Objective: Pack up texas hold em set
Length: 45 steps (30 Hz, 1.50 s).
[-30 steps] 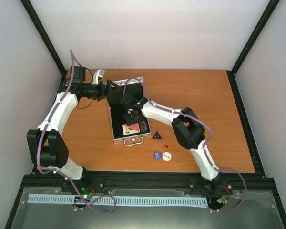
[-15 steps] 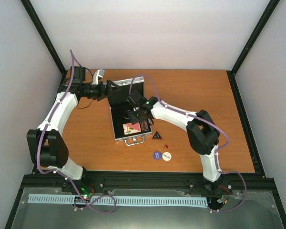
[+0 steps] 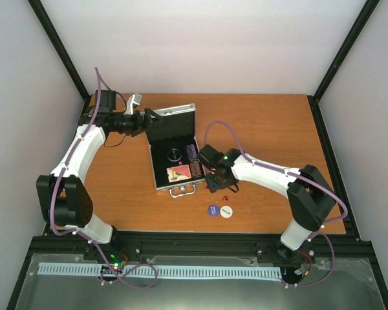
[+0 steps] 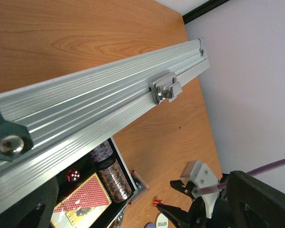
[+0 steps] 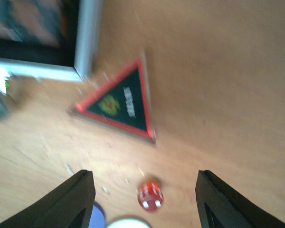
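Observation:
The silver case (image 3: 160,184) lies open at mid-table with its lid (image 3: 173,123) raised. My left gripper (image 3: 149,121) is open at the lid's edge (image 4: 109,95). Inside are dark chip stacks (image 4: 115,178), the pink-orange card box (image 4: 83,199), a red die (image 4: 72,175) and a round disc (image 3: 175,154). My right gripper (image 3: 218,184) is open and empty, low over the table right of the case. A red die (image 5: 150,195) lies between its fingers (image 5: 71,199). The black triangle (image 5: 118,102) lies just beyond, by the case corner.
A blue disc (image 3: 213,210) and a white dealer disc (image 3: 226,211) lie in front of the right gripper. The case's latch (image 4: 164,89) and front handle (image 3: 180,192) stick out. Black frame posts and white walls ring the wooden table (image 3: 278,142).
My right arm has pulled out of the case and swung right and toward the front, now over the triangle and loose die. The left gripper and lid have not moved.

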{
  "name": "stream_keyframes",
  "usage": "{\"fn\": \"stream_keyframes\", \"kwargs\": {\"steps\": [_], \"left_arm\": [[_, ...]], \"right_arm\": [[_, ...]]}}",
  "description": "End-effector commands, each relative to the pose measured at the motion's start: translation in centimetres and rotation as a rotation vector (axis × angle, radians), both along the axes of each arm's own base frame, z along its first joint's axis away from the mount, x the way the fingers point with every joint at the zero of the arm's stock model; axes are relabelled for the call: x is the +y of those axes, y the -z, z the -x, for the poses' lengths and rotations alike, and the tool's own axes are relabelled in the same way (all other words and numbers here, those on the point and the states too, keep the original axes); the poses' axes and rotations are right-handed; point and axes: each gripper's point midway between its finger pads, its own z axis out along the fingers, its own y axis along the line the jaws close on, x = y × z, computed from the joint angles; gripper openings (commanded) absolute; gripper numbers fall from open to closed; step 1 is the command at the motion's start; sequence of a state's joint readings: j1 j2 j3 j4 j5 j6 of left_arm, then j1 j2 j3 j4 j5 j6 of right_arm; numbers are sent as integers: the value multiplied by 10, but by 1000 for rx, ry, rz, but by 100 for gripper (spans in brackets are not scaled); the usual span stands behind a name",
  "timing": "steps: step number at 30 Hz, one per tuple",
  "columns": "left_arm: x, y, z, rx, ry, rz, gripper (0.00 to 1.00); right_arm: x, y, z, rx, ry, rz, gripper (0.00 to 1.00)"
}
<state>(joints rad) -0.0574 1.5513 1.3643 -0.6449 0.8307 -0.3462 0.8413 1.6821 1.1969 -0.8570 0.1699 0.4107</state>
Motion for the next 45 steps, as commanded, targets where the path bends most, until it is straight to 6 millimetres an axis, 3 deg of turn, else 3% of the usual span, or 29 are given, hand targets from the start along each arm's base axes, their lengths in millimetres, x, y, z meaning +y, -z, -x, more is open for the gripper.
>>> {"fn": "stream_keyframes", "kwargs": {"steps": [1,5,12,17,23,33,40,43,45], "left_arm": [[0,-17,-1,-63,8,-7,100],[0,-17,-1,-66,5,-10,100],[1,-18,3,-73,0,-17,100],[2,-17,6,-74,-1,-22,100],[2,-19,5,-78,-2,-23,100],[2,-18,1,-72,-4,-27,100],[3,-16,0,-67,-5,-31,100],[3,-17,0,-69,-5,-31,100],[3,-18,0,-72,-4,-32,100]], "right_arm": [[-23,14,33,86,71,-12,60],[-27,32,47,151,84,-12,59],[-28,48,50,174,89,-3,57],[-27,60,53,216,101,-27,49],[-39,69,50,230,145,-18,43],[-42,69,45,224,133,-8,30],[-35,51,36,207,95,-2,14],[-22,25,22,171,60,-33,13],[-1,-9,2,108,18,-96,13]]}}
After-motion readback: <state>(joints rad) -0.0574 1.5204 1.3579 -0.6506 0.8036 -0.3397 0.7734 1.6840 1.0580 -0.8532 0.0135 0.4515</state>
